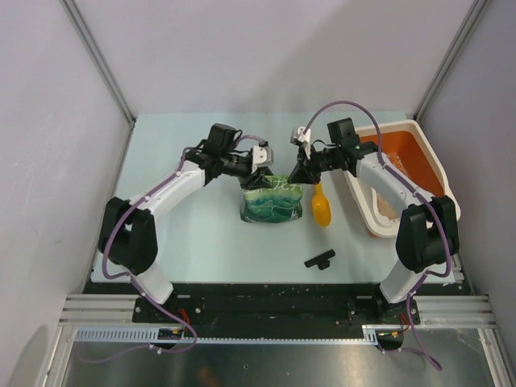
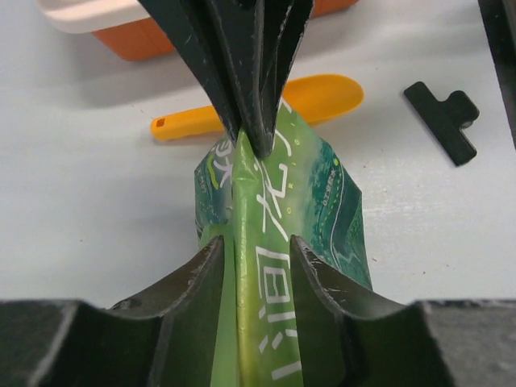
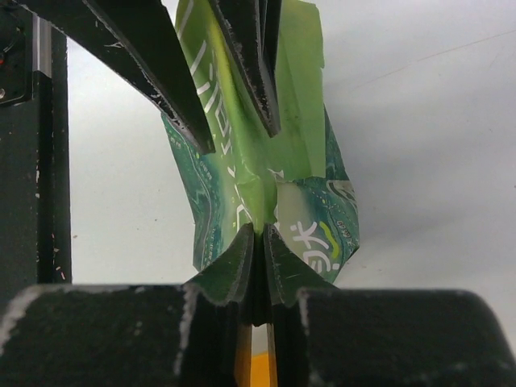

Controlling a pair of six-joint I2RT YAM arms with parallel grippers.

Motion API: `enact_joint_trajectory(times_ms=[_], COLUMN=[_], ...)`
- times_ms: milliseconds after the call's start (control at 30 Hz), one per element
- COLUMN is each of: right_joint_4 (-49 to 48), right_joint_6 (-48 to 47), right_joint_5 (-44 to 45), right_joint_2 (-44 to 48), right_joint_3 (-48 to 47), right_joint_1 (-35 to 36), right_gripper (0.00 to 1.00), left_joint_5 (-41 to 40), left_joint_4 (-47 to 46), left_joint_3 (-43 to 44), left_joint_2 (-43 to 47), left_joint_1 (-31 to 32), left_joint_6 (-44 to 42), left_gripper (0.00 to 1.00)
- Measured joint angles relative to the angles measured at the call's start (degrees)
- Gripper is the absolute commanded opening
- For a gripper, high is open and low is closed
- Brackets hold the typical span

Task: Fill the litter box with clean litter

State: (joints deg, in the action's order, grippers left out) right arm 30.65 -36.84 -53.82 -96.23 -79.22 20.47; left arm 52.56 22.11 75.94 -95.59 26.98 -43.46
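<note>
- Slip risk: only the right fingers [image 3: 232,270] pinch the green bag [image 1: 272,201] at its top fold. The left fingers [image 2: 197,278] stand apart astride it, gripping nothing.
- A lift now may tilt the bag and spill its contents.
- The litter box [image 1: 399,153] sits right of the bag, with some clean litter [image 1: 387,208] inside.
- The pale surface [image 1: 201,234] carries an orange scoop [image 1: 321,205] and a black clip [image 1: 319,259]; plain walls [image 1: 266,56] enclose it.

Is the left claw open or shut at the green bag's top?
Open. In the left wrist view the left claw has its fingers apart, with the top fold of the green bag between them.
</note>
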Motion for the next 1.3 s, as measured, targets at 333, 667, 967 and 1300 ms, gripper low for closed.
enact_joint_trajectory(times_ms=[333, 667, 967, 1300], right_joint_4=[3.32, 14.84, 7.30, 1.20], right_joint_6=[-2.67, -9.27, -10.47, -10.32], right_joint_5=[-0.13, -1.73, 1.42, 4.04], right_joint_2=[0.00, -1.53, 0.00, -0.04], right_joint_3=[-0.98, -9.46, -5.09, -4.04], right_joint_1=[-0.28, -3.65, 6.40, 6.45], right_gripper=[0.03, 0.52, 0.48, 0.34], left_joint_5=[-1.27, -0.92, -0.87, -0.92], left_joint_4=[-1.62, -2.75, -2.64, -2.71], left_joint_3=[-2.78, -4.22, -4.22, -4.15], left_joint_2=[1.31, 2.23, 2.23, 2.23], left_joint_1=[-0.13, -0.28, -0.26, -0.26], left_joint_6=[-0.61, -0.46, 0.98, 1.66], left_gripper=[0.00, 0.00, 0.00, 0.00])
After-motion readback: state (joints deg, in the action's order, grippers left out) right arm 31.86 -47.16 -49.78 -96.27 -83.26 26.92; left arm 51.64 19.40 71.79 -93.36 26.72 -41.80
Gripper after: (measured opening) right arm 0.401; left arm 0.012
